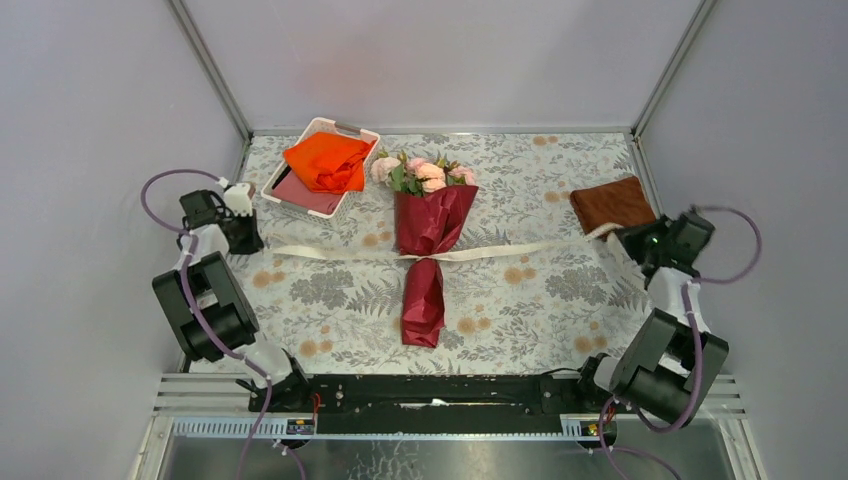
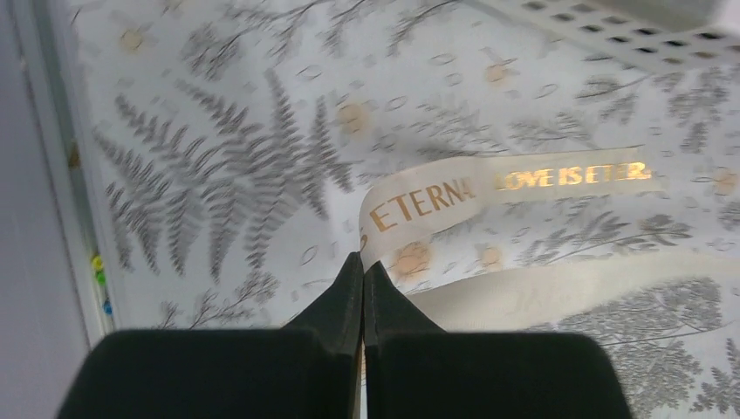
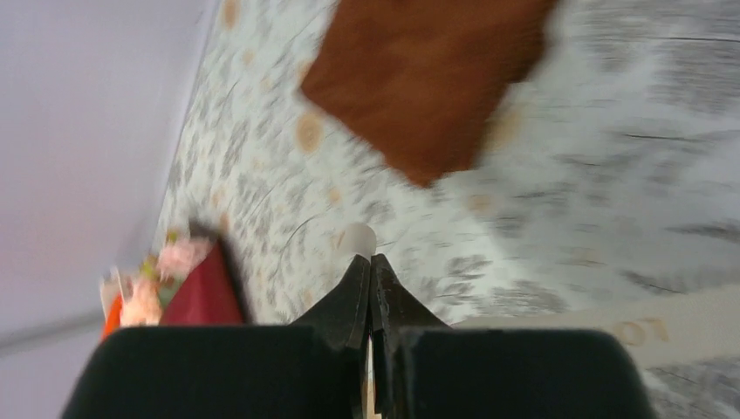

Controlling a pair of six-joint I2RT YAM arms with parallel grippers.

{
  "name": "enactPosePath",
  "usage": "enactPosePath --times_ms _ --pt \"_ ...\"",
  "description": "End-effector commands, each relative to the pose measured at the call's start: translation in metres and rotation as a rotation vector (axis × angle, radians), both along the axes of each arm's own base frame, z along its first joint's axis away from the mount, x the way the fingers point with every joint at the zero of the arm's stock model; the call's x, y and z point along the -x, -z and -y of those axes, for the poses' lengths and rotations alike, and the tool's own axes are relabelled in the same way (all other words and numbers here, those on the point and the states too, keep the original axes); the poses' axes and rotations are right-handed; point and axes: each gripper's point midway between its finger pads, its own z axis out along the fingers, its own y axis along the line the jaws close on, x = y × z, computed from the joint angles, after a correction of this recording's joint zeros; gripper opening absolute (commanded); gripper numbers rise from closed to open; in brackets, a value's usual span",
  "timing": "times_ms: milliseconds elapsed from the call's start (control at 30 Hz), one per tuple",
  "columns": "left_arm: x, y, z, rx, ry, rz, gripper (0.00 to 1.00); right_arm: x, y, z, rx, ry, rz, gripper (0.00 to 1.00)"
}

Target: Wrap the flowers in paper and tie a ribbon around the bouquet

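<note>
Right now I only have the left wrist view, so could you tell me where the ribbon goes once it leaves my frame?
Observer: The ribbon runs rightward, crosses the bouquet at its pinched waist, and ends near the right tool.
Operator: Thank you. Is that tool gripping the end?
Observer: It is shut, but I cannot tell whether the ribbon is pinched in it.
Operator: Is anything else close to it?
Observer: A folded brown cloth lies just beyond it.
</note>
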Motion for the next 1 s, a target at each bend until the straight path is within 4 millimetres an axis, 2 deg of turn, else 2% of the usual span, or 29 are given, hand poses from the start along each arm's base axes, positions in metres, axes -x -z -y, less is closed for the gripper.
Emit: enactPosePath --times_ms 0,67,167,233,267,333,367,400,433,467,500,567,700,833,967 --pt "-0.017 -0.04 0.057 -0.033 0.212 0.094 0.0 -0.049 -0.07 -0.068 0.216 -0.297 0.164 0.0" --pt "-0.017 -0.053 0.098 -0.013 0.317 0.103 0.0 -0.055 -0.089 -0.108 0.23 -0.42 0.209 0.0" --pt "-0.012 -0.08 0.162 -0.011 0.509 0.134 0.0 -0.058 -0.128 -0.164 0.262 -0.581 0.309 0.0" --pt "-0.001 -0.099 0.204 0.0 0.656 0.155 0.0 -0.055 -0.152 -0.198 0.287 -0.687 0.367 0.0" --pt "0.008 -0.109 0.223 0.018 0.738 0.159 0.0 -0.05 -0.165 -0.221 0.3 -0.76 0.404 0.0" --pt "0.03 -0.121 0.256 0.059 0.915 0.144 0.0 -0.041 -0.19 -0.251 0.308 -0.858 0.481 0.0" --pt "0.042 -0.123 0.269 0.058 1.002 0.123 0.14 -0.037 -0.204 -0.262 0.299 -0.89 0.521 0.0" --pt "0.053 -0.122 0.279 0.034 1.091 0.104 0.42 -0.034 -0.217 -0.27 0.295 -0.91 0.56 0.0" --pt "0.064 -0.119 0.287 -0.001 1.172 0.085 0.62 -0.031 -0.228 -0.277 0.291 -0.925 0.595 0.0" --pt "0.074 -0.115 0.297 -0.042 1.258 0.078 0.76 -0.028 -0.239 -0.283 0.288 -0.936 0.626 0.0" --pt "0.082 -0.113 0.307 -0.083 1.333 0.091 0.82 -0.025 -0.249 -0.289 0.285 -0.947 0.652 0.0" --pt "0.097 -0.109 0.332 -0.139 1.476 0.132 0.88 -0.021 -0.264 -0.297 0.276 -0.959 0.693 0.0" --pt "0.109 -0.105 0.394 -0.188 1.64 0.223 0.89 -0.017 -0.281 -0.307 0.262 -0.974 0.736 0.0" --pt "0.087 -0.086 0.441 -0.255 1.656 0.351 0.89 -0.015 -0.29 -0.315 0.235 -0.992 0.766 0.0" --pt "0.079 -0.042 0.464 -0.345 1.734 0.376 0.89 -0.017 -0.307 -0.321 0.218 -1.0 0.801 0.0"
